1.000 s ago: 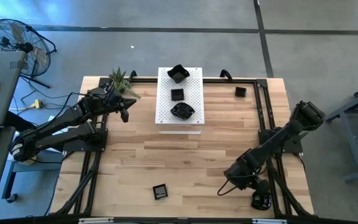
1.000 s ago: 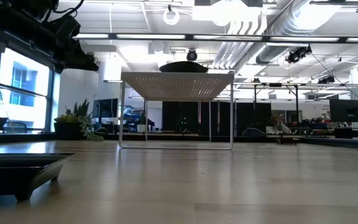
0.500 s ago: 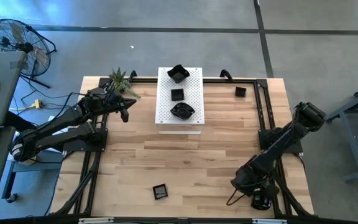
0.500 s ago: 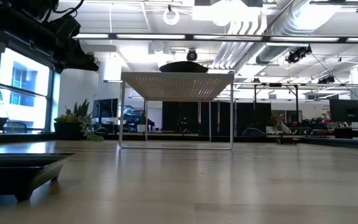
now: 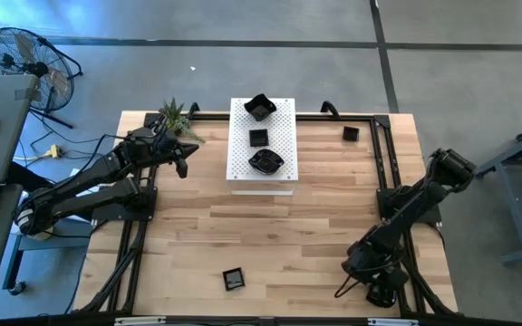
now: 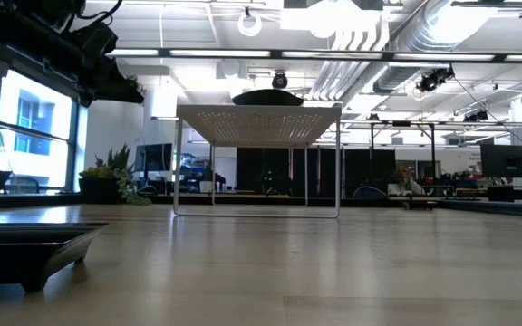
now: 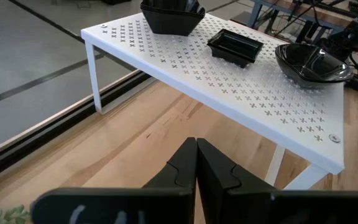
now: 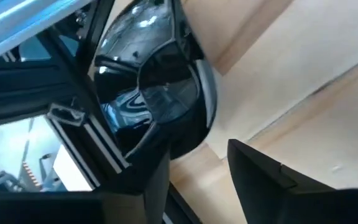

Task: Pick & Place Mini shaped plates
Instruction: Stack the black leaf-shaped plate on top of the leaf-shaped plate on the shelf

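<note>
Where wooden table [image 5: 270,235] stands, grey floor [image 5: 243,72]

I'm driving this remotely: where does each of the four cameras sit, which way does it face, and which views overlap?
High view: overhead, straight down on the table; both arms show, left gripper beside the white board, right gripper at the near right corner.
Low view: at tabletop height, level across to the board; a black plate sits close, left gripper in sight at the top left.
Left wrist view: past closed fingers toward the board's three plates.
Right wrist view: past open fingers at a glossy plate at the table edge.
Shared: high, low and left wrist views show the board.
</note>
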Available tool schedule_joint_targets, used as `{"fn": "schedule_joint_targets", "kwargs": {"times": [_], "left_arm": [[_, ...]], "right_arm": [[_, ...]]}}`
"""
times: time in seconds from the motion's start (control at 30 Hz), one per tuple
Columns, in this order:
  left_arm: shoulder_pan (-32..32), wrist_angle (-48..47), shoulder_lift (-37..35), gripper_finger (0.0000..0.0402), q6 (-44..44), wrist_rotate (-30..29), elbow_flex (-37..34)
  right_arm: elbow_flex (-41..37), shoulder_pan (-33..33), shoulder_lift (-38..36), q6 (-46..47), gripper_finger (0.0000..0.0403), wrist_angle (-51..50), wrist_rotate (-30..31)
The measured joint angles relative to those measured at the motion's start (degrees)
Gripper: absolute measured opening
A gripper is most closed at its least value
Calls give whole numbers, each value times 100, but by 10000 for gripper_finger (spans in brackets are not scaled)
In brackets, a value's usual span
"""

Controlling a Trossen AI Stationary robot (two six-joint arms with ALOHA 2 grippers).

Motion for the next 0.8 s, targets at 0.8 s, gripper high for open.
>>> {"fn": "schedule_joint_targets", "kwargs": {"times": [0.8], "left_arm": [[0, -2, 0, 1, -2, -8, 0]], "right_arm": [[-116, 0, 2, 1179, 4, 1336, -505]]}}
